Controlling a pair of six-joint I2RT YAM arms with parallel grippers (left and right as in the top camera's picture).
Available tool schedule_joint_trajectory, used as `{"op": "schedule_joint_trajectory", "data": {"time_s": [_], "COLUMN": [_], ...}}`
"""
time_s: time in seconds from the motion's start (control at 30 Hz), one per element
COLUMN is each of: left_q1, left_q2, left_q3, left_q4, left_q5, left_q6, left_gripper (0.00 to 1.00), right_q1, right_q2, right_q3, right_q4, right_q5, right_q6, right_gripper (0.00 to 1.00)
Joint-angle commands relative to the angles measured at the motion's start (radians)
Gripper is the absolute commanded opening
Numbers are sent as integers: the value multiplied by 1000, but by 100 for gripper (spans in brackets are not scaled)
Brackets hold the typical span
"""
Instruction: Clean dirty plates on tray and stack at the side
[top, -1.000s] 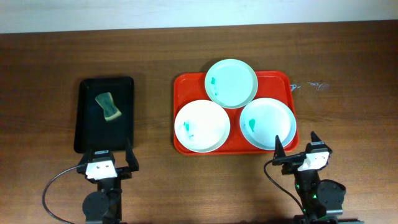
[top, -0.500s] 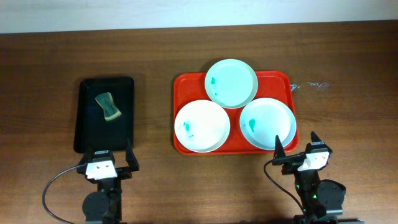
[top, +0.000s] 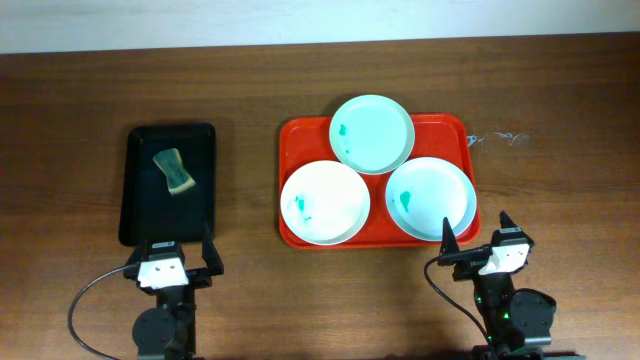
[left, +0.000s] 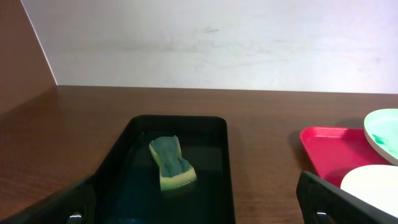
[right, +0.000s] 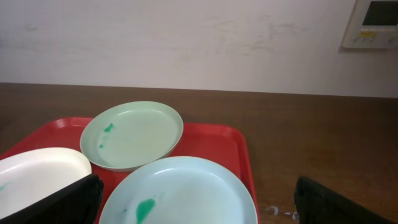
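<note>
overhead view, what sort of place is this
Probably an indoor lab bench staged for dish cleaning: a wooden table against a plain white wall, smudged plates on a red tray, and a sponge in a black tray.

Brown wood table (top: 80, 90): black tray (top: 140, 212) left, red tray (top: 300, 140) ctr-right, well apart.

The left wrist view's right edge crops the tray (left: 323, 146) and two plates (left: 371, 184). A glinting scrap (top: 500, 137) just right of the red tray is unidentifiably small.
</note>
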Motion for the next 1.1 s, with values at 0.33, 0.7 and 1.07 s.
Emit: {"op": "schedule_joint_trajectory", "data": {"time_s": [0.33, 0.7, 1.07], "left_q1": [2, 2, 16], "left_q2": [-4, 55, 1058], "left_q3": [-1, 218, 1151], "left_q4": [42, 537, -561], "left_q5": [120, 471, 93], "left_q6": [-11, -67, -252], "left_gripper": [99, 99, 99], "right_q1": [7, 7, 7], "right_q2": [-5, -6, -5], "right_q3": [-7, -7, -7], "right_q4": [-3, -3, -3], "right_q5": [5, 5, 5], "right_q6": [-6, -6, -6], "right_gripper": [99, 98, 99]}}
